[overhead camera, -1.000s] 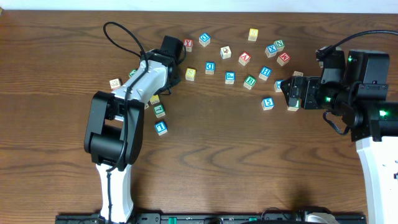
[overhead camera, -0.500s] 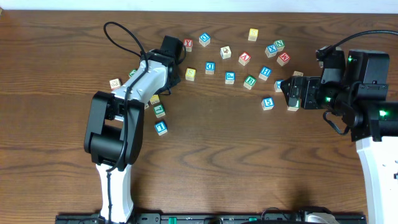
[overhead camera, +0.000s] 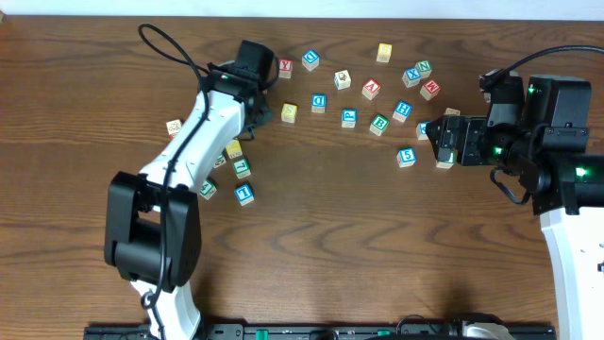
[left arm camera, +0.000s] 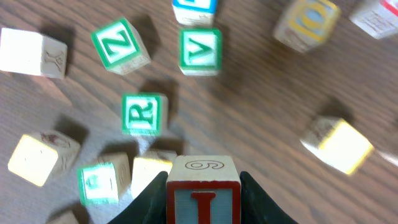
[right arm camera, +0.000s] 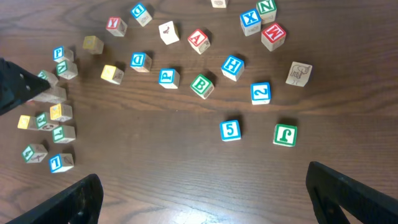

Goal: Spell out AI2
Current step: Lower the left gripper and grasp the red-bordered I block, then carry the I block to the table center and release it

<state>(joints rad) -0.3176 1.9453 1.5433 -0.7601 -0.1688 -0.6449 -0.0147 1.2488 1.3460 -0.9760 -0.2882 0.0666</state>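
Note:
My left gripper [left arm camera: 202, 200] is shut on the red-framed cube with a red "I" [left arm camera: 202, 186] and holds it above the table, over a cluster of green-lettered cubes. From overhead the left gripper [overhead camera: 247, 90] hides that cube. The red "A" cube [overhead camera: 371, 90] [right arm camera: 198, 38] lies in the scattered group at the back. The blue "2" cube [right arm camera: 260, 93] [overhead camera: 422, 129] sits just ahead of my right gripper [right arm camera: 211, 205] [overhead camera: 440, 142], which is open and empty above bare wood.
A blue "1" cube [right arm camera: 61, 162] and a red "Y" cube [right arm camera: 115, 25] lie among several loose cubes. A blue "5" [right arm camera: 230, 130] and a green "J" [right arm camera: 285, 134] sit close to the right gripper. Green "Z", "Y" and "R" cubes [left arm camera: 144, 114] lie under the left gripper.
The left gripper has closed on the "I" cube and the left arm has lifted it almost straight up. The right arm has not moved.

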